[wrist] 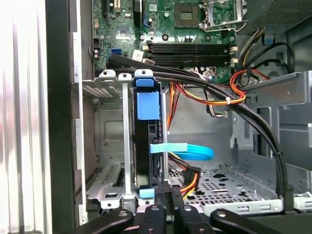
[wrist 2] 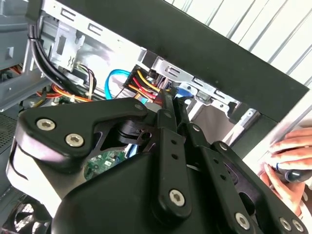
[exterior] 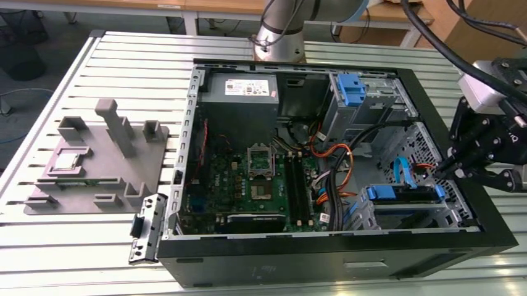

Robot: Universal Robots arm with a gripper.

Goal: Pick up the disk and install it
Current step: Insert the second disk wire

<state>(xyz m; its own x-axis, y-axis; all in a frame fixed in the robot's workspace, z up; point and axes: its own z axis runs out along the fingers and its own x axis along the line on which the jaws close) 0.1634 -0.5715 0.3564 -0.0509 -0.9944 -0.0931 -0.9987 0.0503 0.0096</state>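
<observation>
— How many of each thing?

— One black open computer case point(exterior: 461, 203) lying on one slatted metal table point(exterior: 123, 55). One moulded grey plastic fixture block point(exterior: 99, 163) lies at the exterior view's left. Inside the case, one grey power-supply box with a white label point(exterior: 247, 89) sits at the upper middle and one green motherboard point(exterior: 239, 179) below it. There is one disk, one gripper, and one person's hand point(wrist 2: 287, 168) beside the case's outer wall in the second wrist view.

— And the gripper?

— The black two-fingered gripper point(exterior: 445, 171) hangs over the case's edge at the exterior view's right. In both wrist views its fingers point(wrist 2: 165, 109) are drawn close together, nearly parallel. Their tips point(wrist: 168, 195) are just beside the disk's near end; whether they touch it I cannot tell.

— Where is the disk?

— The flat dark-edged hard drive with blue plastic rails point(exterior: 403, 194) stands on edge inside the silver metal cage point(wrist: 109, 146), in the lower right of the exterior view.

— How does it look?

— In the first wrist view it point(wrist: 146, 146) is a narrow slab. A light blue flat cable point(wrist: 190, 150) runs just beside it.
</observation>
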